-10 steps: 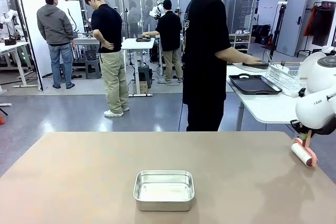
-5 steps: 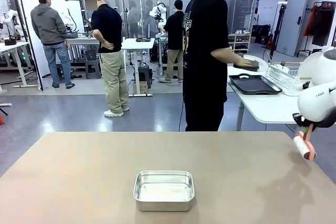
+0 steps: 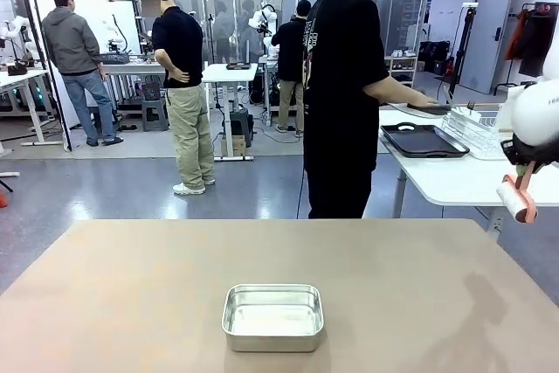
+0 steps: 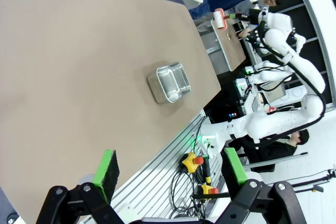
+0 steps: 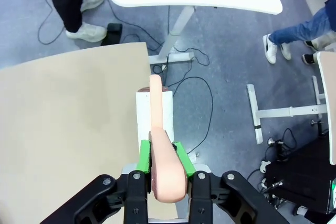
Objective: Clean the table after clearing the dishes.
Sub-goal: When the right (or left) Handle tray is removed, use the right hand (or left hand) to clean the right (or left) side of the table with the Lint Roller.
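Overhead, right hand [image 5: 160, 157] clamped on pink roller [image 5: 156, 111], its white drum mostly in view.

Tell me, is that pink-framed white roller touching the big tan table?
Apart. In the front view the pink-framed white roller, clamped in the right gripper, hangs in the air past the tan table's right edge.

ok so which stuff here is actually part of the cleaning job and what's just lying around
Part of the job:
- tan table
- pink-handled roller, held in the right pincer

Lying about:
- dark tray on the white side table
- steel pan
- wire rack
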Motion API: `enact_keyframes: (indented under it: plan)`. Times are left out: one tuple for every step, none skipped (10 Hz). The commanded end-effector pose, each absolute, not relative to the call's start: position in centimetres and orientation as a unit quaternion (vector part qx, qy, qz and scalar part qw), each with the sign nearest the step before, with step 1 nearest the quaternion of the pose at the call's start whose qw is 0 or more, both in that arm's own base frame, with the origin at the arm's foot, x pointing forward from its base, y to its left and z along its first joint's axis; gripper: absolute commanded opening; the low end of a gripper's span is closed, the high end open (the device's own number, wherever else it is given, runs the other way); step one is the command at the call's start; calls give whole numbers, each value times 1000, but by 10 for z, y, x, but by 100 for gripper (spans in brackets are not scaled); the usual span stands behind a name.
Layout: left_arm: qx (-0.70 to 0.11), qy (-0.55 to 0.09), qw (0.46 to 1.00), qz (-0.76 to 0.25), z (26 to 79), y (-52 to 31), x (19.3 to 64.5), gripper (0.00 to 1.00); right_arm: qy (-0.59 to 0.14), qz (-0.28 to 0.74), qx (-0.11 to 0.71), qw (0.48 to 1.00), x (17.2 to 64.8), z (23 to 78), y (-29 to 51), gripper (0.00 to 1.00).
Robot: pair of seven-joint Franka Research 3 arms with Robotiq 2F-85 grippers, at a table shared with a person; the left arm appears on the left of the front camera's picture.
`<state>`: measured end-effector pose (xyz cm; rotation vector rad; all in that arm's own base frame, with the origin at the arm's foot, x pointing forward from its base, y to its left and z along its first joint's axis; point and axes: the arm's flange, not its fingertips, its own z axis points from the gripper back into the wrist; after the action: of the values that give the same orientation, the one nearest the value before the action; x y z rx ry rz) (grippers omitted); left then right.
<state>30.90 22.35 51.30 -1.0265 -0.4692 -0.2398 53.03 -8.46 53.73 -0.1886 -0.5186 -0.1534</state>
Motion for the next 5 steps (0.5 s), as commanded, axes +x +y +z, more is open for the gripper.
enact_keyframes:
  plan:
    - [-486, -225, 836, -118, 515, 224, 305, 100, -247, -75, -68, 964, 525, 546, -85, 22]
    - [-486, -225, 836, -118, 515, 224, 305, 100, -239, -86, -50, 966, 529, 544, -88, 22]
    - [-486, -225, 836, -118, 515, 224, 305, 100, -254, -76, -82, 961, 527, 544, -84, 22]
    - [-486, -225, 836, -118, 515, 224, 305, 100, -254, -76, -82, 961, 527, 544, -84, 22]
    - [-486, -225, 836, -118, 515, 224, 305, 100, -254, -76, -82, 961, 527, 544, -84, 22]
